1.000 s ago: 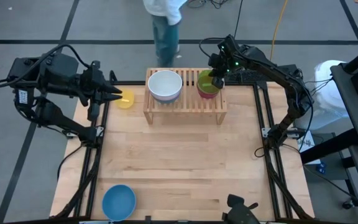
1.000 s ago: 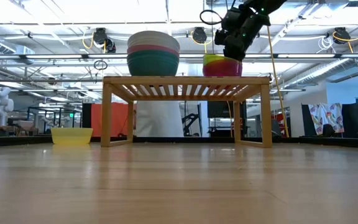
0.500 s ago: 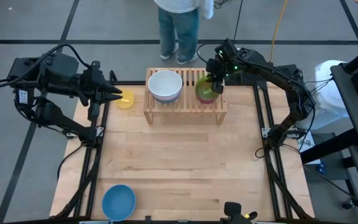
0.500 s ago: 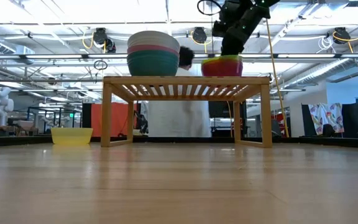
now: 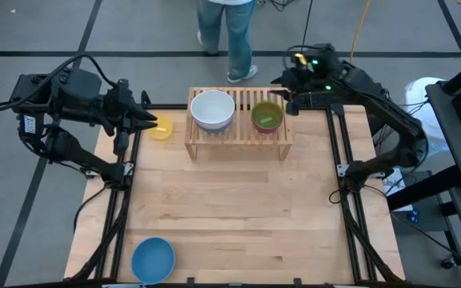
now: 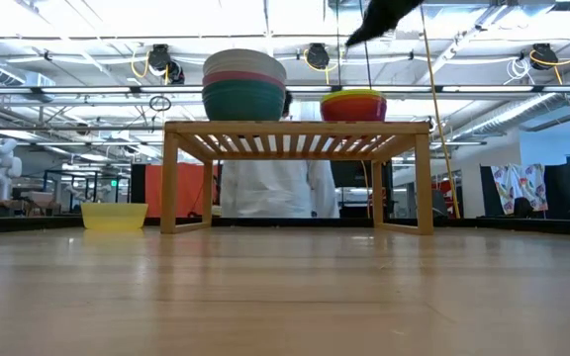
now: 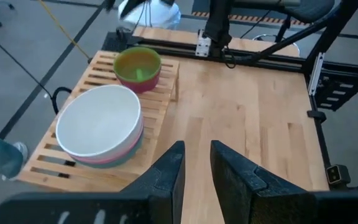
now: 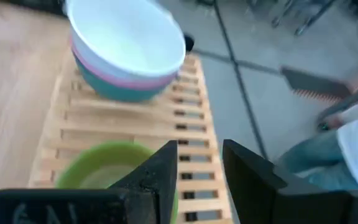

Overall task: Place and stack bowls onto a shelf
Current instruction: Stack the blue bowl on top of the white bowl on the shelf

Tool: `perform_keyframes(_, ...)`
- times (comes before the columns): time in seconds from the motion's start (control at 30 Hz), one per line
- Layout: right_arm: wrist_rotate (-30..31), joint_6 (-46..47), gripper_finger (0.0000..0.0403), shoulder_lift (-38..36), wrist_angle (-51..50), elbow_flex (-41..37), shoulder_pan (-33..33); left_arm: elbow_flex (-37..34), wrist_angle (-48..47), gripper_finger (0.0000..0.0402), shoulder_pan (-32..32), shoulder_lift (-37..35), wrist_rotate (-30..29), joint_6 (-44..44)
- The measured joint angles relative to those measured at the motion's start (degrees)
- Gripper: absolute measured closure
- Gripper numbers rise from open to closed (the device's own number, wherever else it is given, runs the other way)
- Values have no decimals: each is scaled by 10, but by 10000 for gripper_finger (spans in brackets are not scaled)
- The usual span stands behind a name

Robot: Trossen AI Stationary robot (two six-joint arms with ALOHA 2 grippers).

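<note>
Right tool [image 5: 288, 102] withdrawn, two stacks, shelf [image 5: 238, 138]

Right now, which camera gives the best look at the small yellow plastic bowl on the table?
The low view: the small yellow plastic bowl shows whole in side profile, standing on the table left of the light-wood slatted shelf. The high view shows only part of it, beside the left tool. Neither wrist view shows it.

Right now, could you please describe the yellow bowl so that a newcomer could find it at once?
Start at the wooden shelf. The yellow bowl sits on the table just off its left end. It is the only bowl there, small and unstacked.
</note>
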Motion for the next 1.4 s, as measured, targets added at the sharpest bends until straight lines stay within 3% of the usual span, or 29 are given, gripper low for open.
perform_keyframes(0.3, 74, 27, 281, -99, 0, 0, 21, -118, -2, 319, -70, -6, 51, -66)
perform_keyframes(0.57, 75, 78, 281, -145, 0, 1, 23, -262, 0, 319, -200, -19, 107, -239)
perform_keyframes(0.9, 75, 90, 281, -151, 0, 1, 23, -405, 1, 319, -344, -20, 112, -429)
perform_keyframes(1.17, 75, 104, 281, -151, 0, 1, 23, -441, 50, 329, -383, -20, 123, -467)
perform_keyframes(1.4, 73, 107, 281, -151, 0, 1, 23, -441, 75, 394, -384, -20, 121, -468)
